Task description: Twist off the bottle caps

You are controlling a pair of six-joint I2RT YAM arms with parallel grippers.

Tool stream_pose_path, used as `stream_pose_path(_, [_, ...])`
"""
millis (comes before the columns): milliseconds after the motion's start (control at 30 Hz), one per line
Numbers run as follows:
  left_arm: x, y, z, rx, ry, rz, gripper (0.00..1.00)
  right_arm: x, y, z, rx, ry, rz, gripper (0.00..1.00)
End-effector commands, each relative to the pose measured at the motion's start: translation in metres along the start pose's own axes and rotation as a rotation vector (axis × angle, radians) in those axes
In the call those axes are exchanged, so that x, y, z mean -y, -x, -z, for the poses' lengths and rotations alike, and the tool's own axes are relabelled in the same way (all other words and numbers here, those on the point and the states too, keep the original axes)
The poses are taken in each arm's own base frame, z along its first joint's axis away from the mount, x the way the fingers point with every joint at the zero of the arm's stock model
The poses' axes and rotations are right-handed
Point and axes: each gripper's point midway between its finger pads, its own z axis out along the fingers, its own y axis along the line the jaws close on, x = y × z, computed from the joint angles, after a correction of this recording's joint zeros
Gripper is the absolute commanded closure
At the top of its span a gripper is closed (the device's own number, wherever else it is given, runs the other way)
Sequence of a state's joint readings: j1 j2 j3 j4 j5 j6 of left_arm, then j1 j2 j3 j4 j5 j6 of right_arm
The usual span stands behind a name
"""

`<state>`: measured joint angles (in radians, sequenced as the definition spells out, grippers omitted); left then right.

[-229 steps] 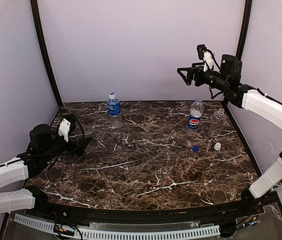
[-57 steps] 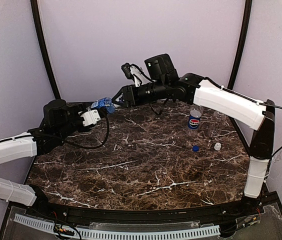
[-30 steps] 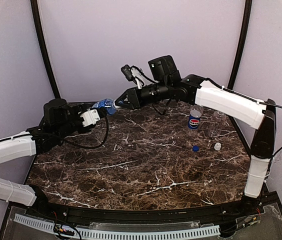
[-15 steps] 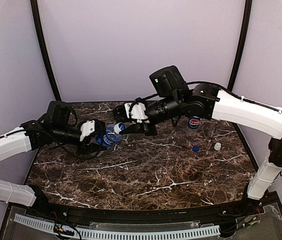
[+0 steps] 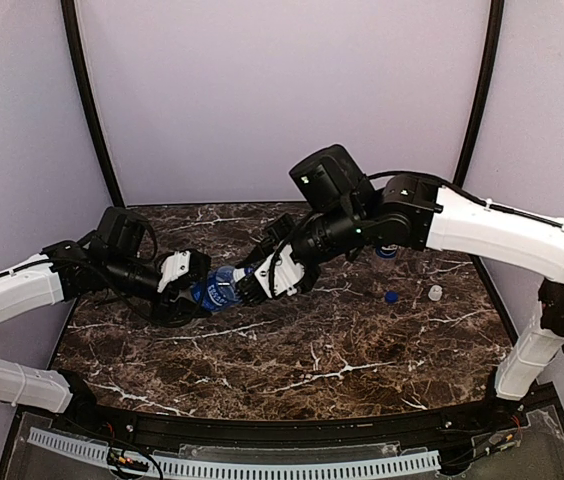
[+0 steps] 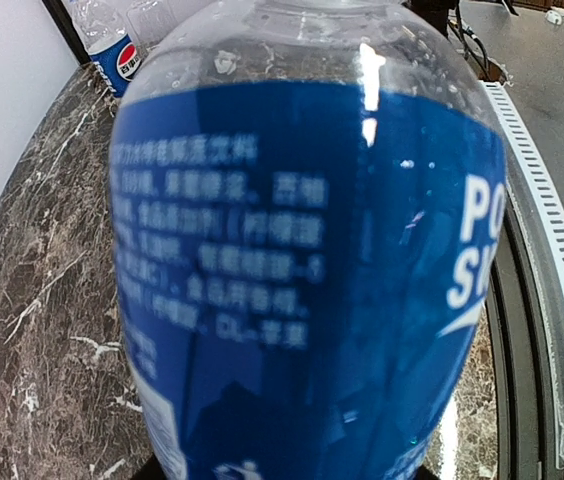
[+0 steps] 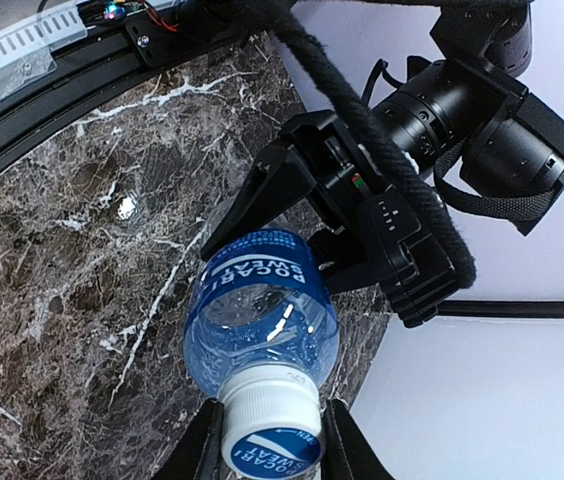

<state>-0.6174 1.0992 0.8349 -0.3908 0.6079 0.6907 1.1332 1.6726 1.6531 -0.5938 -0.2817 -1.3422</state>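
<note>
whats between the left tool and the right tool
The blue-labelled bottle spans the gap. The left tool clamps its body and the right tool pinches its white cap. The top and right wrist views show it.

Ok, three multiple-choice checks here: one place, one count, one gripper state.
1. The blue-labelled bottle is: A standing upright alone; B held between left gripper and right gripper; C lying flat.
2. Loose caps on the table: A none; B four; C two.
3. The right gripper is: A shut on the bottle's cap; B open; C shut on a loose cap.
Answers: 1B, both grippers hold it; 2C, one dark blue cap, one white cap; 3A, it pinches the bottle's cap.
</note>
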Motion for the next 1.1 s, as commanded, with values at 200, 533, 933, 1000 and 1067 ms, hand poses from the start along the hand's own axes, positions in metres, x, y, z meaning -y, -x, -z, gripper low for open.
stream_pose_path(200, [-0.008, 0.044, 0.014, 0.156, 0.043, 0.003, 0.65, 0.009, 0.004, -0.010, -0.027, -0.110, 0.055, 0.41])
stream_pose_path(533, [-0.045, 0.030, 0.015, 0.095, 0.264, -0.055, 0.66, 0.068, -0.005, 0.055, 0.067, -0.426, -0.438, 0.01])
stream_pose_path(933, [-0.119, 0.024, 0.040, 0.019, 0.756, -0.254, 0.66, 0.105, -0.061, 0.055, 0.190, -0.386, -1.573, 0.11])
stream_pose_path(1000, [-0.124, 0.022, 0.042, -0.003, 0.796, -0.271, 0.65, 0.104, -0.063, 0.046, 0.196, -0.359, -1.649, 0.17])
stream_pose_path(1067, [-0.127, 0.020, 0.044, -0.020, 0.818, -0.280, 0.65, 0.103, -0.068, 0.040, 0.168, -0.352, -1.689, 0.21])
